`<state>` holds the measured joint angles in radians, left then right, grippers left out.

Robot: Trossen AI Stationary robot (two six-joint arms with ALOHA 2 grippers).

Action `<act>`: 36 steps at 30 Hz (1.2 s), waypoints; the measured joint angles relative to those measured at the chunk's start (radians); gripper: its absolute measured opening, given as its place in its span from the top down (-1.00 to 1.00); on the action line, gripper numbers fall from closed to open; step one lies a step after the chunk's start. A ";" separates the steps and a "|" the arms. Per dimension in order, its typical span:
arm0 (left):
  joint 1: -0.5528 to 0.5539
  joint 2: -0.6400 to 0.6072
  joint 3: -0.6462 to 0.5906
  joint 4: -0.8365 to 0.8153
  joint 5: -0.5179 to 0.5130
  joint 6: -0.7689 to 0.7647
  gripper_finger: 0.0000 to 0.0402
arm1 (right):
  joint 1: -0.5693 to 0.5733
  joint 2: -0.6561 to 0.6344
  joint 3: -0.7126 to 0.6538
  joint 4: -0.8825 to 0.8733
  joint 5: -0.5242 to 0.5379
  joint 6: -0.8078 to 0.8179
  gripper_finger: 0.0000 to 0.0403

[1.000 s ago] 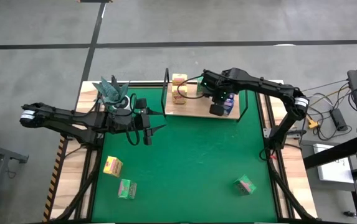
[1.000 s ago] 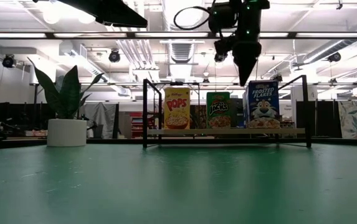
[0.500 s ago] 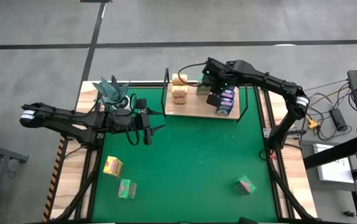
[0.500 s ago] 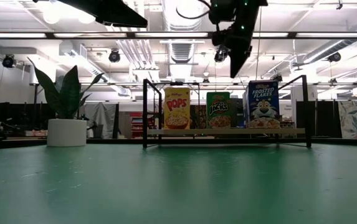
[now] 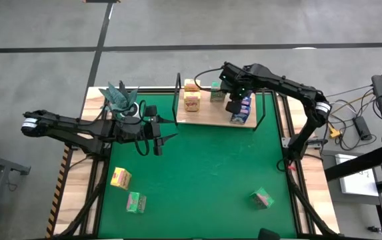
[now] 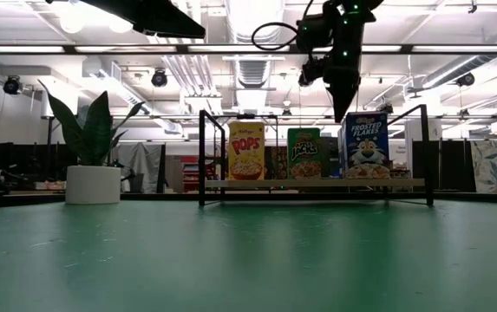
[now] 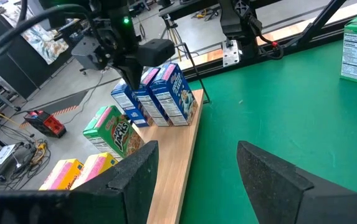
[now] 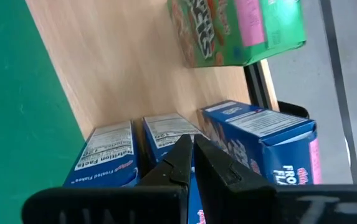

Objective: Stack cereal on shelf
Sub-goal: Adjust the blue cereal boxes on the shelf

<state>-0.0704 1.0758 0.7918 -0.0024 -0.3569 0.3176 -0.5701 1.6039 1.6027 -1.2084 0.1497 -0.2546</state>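
Note:
The shelf (image 5: pixel 207 117), a wooden board in a black wire frame, stands at the far edge of the green mat. On it stand two yellow cereal boxes (image 5: pixel 191 100), a green box (image 5: pixel 216 93) and three blue boxes (image 7: pixel 159 93) in a row. My right gripper (image 8: pixel 190 155) is shut and points down over the middle blue box (image 8: pixel 166 134). My left gripper (image 7: pixel 197 180) hangs open and empty over the mat's left part (image 5: pixel 157 137). Three more boxes lie on the mat: one yellow (image 5: pixel 120 177) and two green (image 5: pixel 135 202) (image 5: pixel 262 198). My right gripper's shut fingertips (image 6: pixel 342 113) stand level with the top of the blue boxes (image 6: pixel 365 143), coming from above. I cannot tell whether they touch a box.
A white pot with a teal plant (image 5: pixel 121 97) stands at the far left, beside the shelf's left posts. The shelf's upright wire posts (image 6: pixel 203 156) rise at both of its ends. The middle of the mat (image 5: pixel 204 167) is bare.
My right gripper has moved a little toward the table's far edge over the shelf's blue boxes, staying shut. The boxes stand as before.

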 joint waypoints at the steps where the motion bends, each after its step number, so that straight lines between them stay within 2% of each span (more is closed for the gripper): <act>1: 0.000 0.000 0.000 0.000 0.000 0.000 0.00 | 0.000 0.000 -0.001 -0.002 0.000 0.000 0.96; 27: 0.000 0.000 0.000 -0.005 0.000 0.007 0.00 | 0.002 0.000 -0.001 -0.040 0.000 -0.007 0.96; 36: 0.000 0.000 0.000 -0.007 0.000 0.007 0.00 | 0.014 -0.028 0.048 -0.112 0.001 0.091 0.96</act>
<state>-0.0704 1.0760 0.7918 -0.0090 -0.3569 0.3248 -0.5564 1.5757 1.6511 -1.3205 0.1505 -0.1640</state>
